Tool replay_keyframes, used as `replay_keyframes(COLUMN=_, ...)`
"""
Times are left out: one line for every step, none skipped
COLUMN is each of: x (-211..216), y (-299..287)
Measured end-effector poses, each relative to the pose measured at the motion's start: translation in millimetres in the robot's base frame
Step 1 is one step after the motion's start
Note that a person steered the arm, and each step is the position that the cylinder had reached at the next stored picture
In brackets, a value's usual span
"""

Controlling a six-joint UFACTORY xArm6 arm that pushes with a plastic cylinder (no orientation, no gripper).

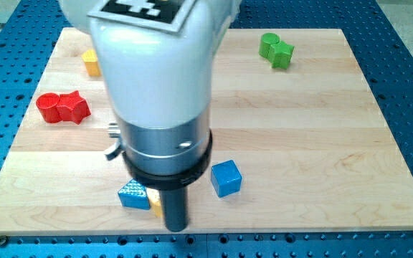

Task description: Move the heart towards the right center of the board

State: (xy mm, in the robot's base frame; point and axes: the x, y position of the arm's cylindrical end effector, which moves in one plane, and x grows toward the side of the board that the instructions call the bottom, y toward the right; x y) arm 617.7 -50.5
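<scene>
One half-hidden yellow plastic block, probably the heart, sits just beside my tip. The end effector, a jawless rod, grips nothing. Contact step; next, push rightward past the blue plastic cube.

Board layout: two blocks at view's top right; three at left; cube right of my tip.

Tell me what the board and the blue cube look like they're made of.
The board looks like pale wood in joined planks: grain lines and lengthwise seams show, with a smooth, low-sheen finish. The blue cube looks like plastic or painted material: uniform saturated colour, crisp edges, matte faces. Which one, the view leaves open.
</scene>
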Motion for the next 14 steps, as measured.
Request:
replay_keyframes(x=-12.3, y=-20.5)
replay_keyframes(x=-42.6, y=-20.4)
replay_keyframes(x=-84.5, y=-20.2)
replay_keyframes(x=-71.6, y=-57.5)
replay_keyframes(x=-91.8, y=-79.3)
replay_keyframes(x=-98.0, y=14.0)
replay_keyframes(x=-100.0, y=107.5)
replay_keyframes(x=-93.8, y=26.6)
replay_keyframes(x=-98.2, y=-40.4)
replay_keyframes(x=-125.9, y=29.6)
replay_keyframes(x=-133.3, y=157.2)
replay_keyframes(x=-136.6, y=166.0)
replay_keyframes(x=-148.5, y=124.4)
replay_keyframes(x=-168.0, y=145.9)
